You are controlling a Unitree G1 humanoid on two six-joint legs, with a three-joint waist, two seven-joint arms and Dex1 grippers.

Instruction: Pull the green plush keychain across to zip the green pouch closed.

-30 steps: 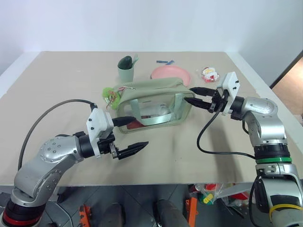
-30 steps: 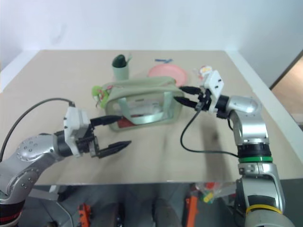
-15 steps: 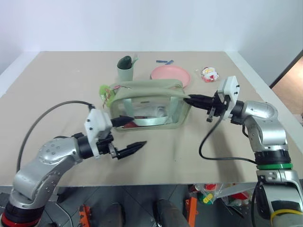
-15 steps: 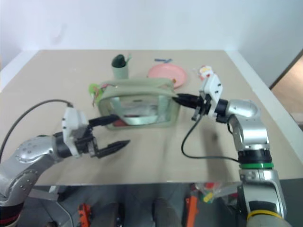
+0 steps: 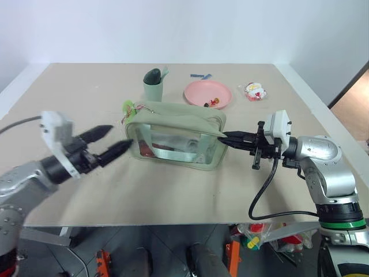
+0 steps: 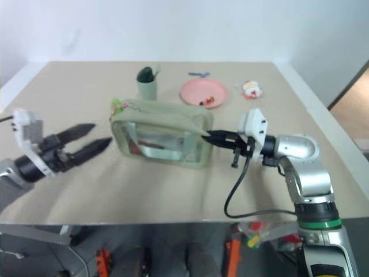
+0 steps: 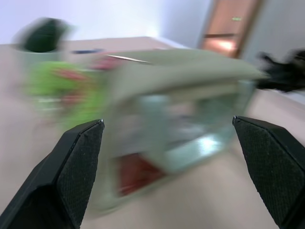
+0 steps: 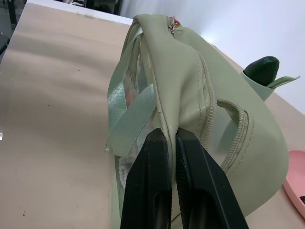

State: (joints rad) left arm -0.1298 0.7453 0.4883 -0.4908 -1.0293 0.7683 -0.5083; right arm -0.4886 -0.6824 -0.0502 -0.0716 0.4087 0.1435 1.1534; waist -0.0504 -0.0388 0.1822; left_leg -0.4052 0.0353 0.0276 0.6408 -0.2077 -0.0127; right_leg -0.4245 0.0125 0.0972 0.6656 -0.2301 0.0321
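The green pouch lies in the middle of the table, its zipper along the top. The green plush keychain hangs at the pouch's far left end, lime green with red details. My right gripper is shut on the fabric tab at the pouch's right end; in the right wrist view its fingers pinch the seam of the pouch. My left gripper is open just left of the pouch, close to it and holding nothing. In the left wrist view the keychain is blurred.
A sage-green cup stands behind the pouch. A pink plate and a small red-and-white toy figure lie at the back right. A black cable loops from my right gripper back to the arm.
My right gripper shut on the pouch's right end and drew it nearer, turning the pouch. My left arm swung out from in front of the pouch to its left, still open.
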